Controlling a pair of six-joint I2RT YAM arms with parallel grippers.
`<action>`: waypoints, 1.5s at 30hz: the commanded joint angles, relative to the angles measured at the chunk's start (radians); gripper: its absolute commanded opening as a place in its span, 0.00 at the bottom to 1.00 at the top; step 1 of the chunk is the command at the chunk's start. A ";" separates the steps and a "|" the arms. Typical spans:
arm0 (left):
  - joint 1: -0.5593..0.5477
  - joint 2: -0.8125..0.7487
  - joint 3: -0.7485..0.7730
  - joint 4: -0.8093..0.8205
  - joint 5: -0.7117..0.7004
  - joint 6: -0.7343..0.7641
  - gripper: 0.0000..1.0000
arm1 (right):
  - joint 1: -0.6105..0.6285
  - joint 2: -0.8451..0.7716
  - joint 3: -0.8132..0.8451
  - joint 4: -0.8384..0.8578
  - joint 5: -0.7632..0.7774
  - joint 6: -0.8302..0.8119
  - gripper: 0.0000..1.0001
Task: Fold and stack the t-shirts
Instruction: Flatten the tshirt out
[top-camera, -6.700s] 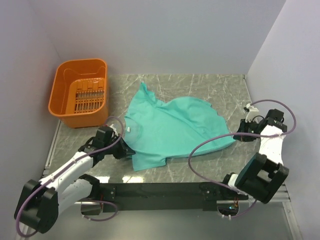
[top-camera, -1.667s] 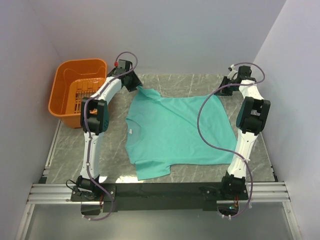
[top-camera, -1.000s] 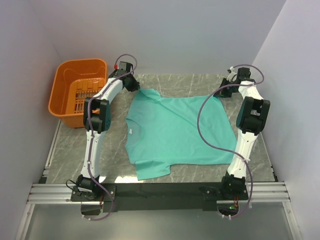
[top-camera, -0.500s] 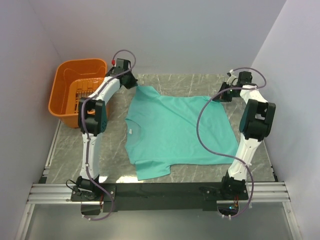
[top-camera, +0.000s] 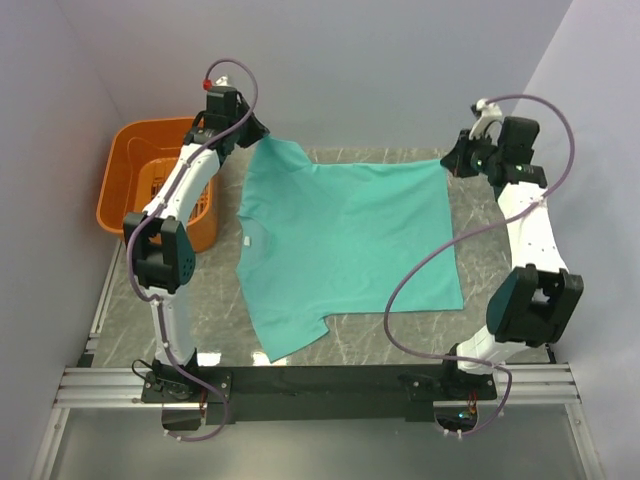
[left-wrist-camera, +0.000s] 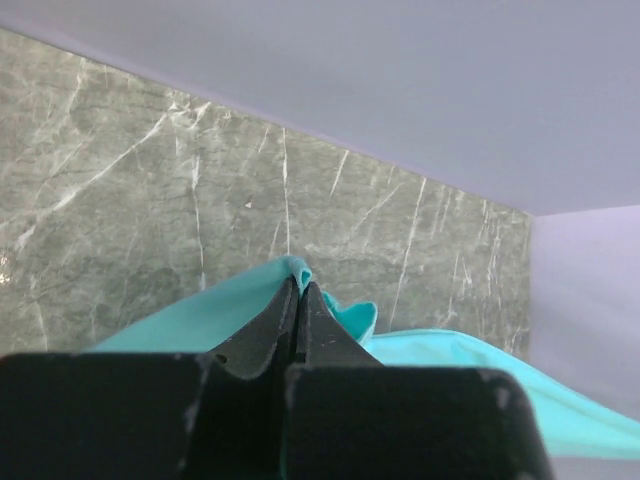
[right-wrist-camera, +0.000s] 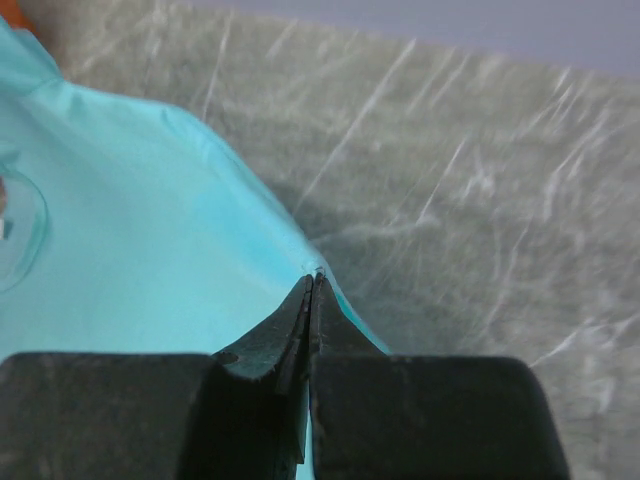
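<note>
Moved: both arms have risen in the last half second, lifting the shirt's far edge off the tabletop.
Left jaws: the left gripper (left-wrist-camera: 298, 290) is pressed together on a pinched fold of the plain teal short-sleeved cotton t-shirt (left-wrist-camera: 200, 315), at its far sleeve corner.
Right jaws: the right gripper (right-wrist-camera: 313, 285) is clamped together on the shirt's far hem corner.
Grip places: from the top camera, the left gripper (top-camera: 252, 135) is at 11 o'clock and the right gripper (top-camera: 447, 163) at 2 o'clock.
T-shirt: the cloth (top-camera: 340, 230) is stretched taut between the grippers at 12 o'clock and slopes down towards 6 o'clock. Its collar faces 9 o'clock, with a small white neck label (top-camera: 247, 240).
Table: the grey veined marble tabletop (top-camera: 495, 260) lies beneath the shirt.
Basket: the orange slotted plastic basket (top-camera: 120, 195) is at 10 o'clock, just beside the left arm.
</note>
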 joint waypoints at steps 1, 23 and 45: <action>0.011 -0.062 0.043 0.018 0.039 0.019 0.00 | 0.013 -0.073 0.122 0.011 0.082 -0.009 0.00; 0.048 -0.737 0.056 0.040 0.028 0.008 0.00 | -0.027 -0.459 0.864 -0.271 0.210 0.099 0.00; 0.048 -0.699 -0.127 0.150 0.089 -0.040 0.01 | -0.026 -0.599 0.311 -0.070 0.187 0.142 0.00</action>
